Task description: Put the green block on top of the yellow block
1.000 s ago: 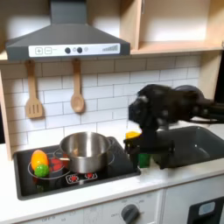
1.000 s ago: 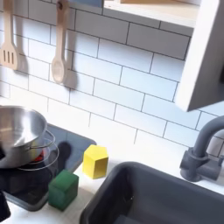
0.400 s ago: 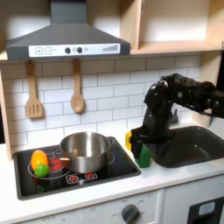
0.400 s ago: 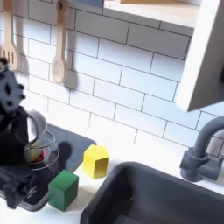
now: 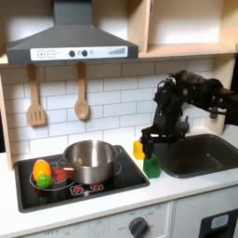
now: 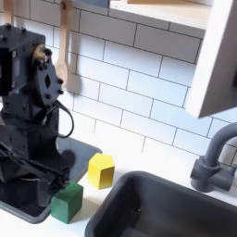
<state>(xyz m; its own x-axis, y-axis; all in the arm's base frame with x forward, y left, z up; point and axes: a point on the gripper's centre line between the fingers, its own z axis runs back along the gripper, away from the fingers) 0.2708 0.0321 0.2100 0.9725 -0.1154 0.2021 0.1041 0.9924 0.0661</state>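
Hand (image 5: 149, 141) position: poised low over the table, just above the two blocks, at the end of the black arm (image 5: 191, 98) that reaches in from the first exterior view's right. In the second exterior view the arm's dark body stands at the left, and the fingertips cannot be made out; whether the hand is spread or closed cannot be told from either view.

Surroundings, largest first. Behind the hand runs a white tiled wall (image 6: 139, 83). To the hand's side, toward the first exterior view's right, lies a dark sink (image 5: 200, 153) with a grey faucet (image 6: 215, 159). On the opposite side sits a black stovetop (image 5: 79, 181) carrying a steel pot (image 5: 90, 160). Two wooden utensils (image 5: 82, 93) hang on the wall above the pot.

Task items. The green block (image 6: 66, 201) rests on the table directly below the hand, at the stovetop's corner. The yellow block (image 6: 101, 170) stands just beside it, farther back toward the wall, apart from it and not yet stacked.

Step in hand, as judged: approach to grasp; the green block appears untouched. The next move calls for descending squarely over the green block, closing on it, lifting clear, then shifting toward the wall to set it centred on the yellow block.
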